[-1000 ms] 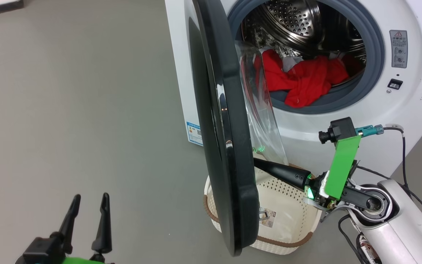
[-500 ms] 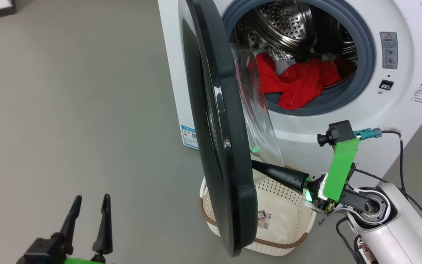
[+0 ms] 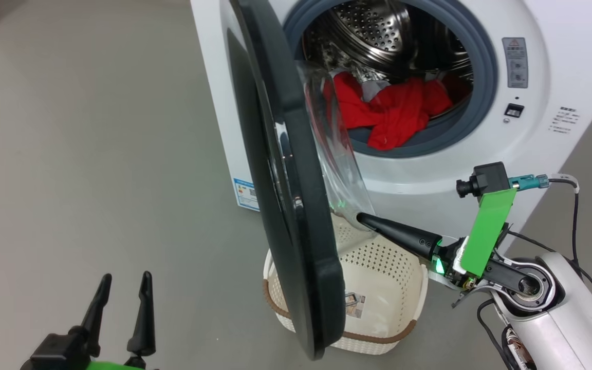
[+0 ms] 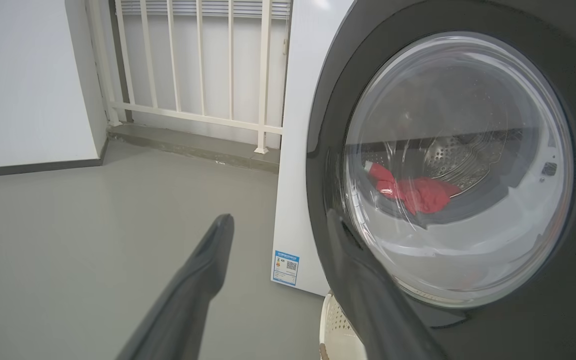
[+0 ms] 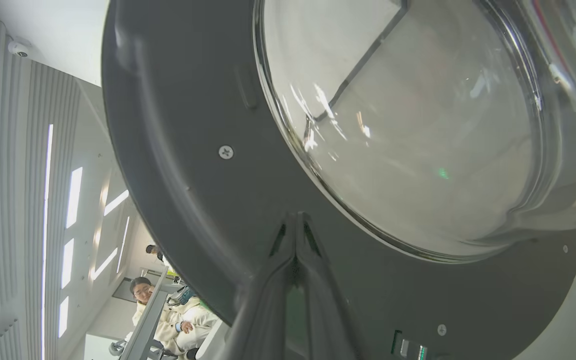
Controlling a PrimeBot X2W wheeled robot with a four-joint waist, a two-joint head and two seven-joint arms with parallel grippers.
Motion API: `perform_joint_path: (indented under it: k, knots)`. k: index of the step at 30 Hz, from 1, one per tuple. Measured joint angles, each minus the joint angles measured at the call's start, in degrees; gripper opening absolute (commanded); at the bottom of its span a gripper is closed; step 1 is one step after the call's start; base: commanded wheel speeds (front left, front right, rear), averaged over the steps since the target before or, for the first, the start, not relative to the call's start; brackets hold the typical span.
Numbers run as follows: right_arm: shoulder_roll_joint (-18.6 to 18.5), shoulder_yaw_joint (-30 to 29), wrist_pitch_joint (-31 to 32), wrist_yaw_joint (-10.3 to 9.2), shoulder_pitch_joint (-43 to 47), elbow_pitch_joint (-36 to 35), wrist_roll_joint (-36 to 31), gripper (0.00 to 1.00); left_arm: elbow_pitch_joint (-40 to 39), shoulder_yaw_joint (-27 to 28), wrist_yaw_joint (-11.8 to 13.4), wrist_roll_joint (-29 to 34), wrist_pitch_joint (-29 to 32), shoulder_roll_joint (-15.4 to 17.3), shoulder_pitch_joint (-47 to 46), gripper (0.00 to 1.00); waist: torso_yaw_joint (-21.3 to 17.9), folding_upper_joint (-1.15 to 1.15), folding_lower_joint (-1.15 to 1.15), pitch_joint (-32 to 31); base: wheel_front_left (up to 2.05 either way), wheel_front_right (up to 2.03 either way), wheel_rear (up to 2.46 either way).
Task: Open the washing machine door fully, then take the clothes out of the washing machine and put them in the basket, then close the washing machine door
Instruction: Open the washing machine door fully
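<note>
1. Grey floor (image 3: 95, 154) in front of the white washing machine (image 3: 558, 61); whole head view has slid since a second ago, so the camera moved, not the things
2. washing machine door (image 3: 296, 246) stands nearly edge-on to the head camera, partly open; against the machine it looks swung a touch wider than before, hard to be sure
3. right claw (image 3: 362, 220) fingers together, holding nothing, tip drawn back off the door's inner face near the glass bowl's lower end; a second ago the tip was hidden behind the rim, now it shows
4. left claw (image 3: 126, 276) fingers apart, empty, low at left, well apart from the door, same pose as before
5. clothes (image 3: 393, 110) lie red in the drum mouth, untouched; basket (image 3: 409, 280) on the floor below the door's lower edge, nothing in it
6. Judgement: door-opening step ending, door not fully open; outward push looks over, right claw backing off; closed tip could slip on the glossy inner face
</note>
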Motion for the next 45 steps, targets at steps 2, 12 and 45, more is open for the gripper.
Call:
perform_joint_path:
  k: [2,12,45]
  knots:
    - [0.0,-0.2,-0.3,0.0,0.0,-0.3,0.0,0.58,0.0,0.1,0.0,0.0,0.0,0.0,0.0,1.0,-0.7,0.0,0.0,0.0,0.0,0.0,0.0]
    - [0.4,-2.1,-6.3,0.0,1.5,-3.5,-3.7,1.0,-0.2,0.1,0.0,0.0,0.0,-0.1,0.0,1.0,-5.0,0.0,0.0,-0.1,0.0,0.0,0.0]
    - [-10.6,7.4,-52.6,0.01,4.2,-0.3,-37.7,1.0,-1.3,0.6,0.0,0.0,0.0,-0.5,0.0,1.0,-15.9,0.0,0.0,1.0,0.0,0.0,0.0]
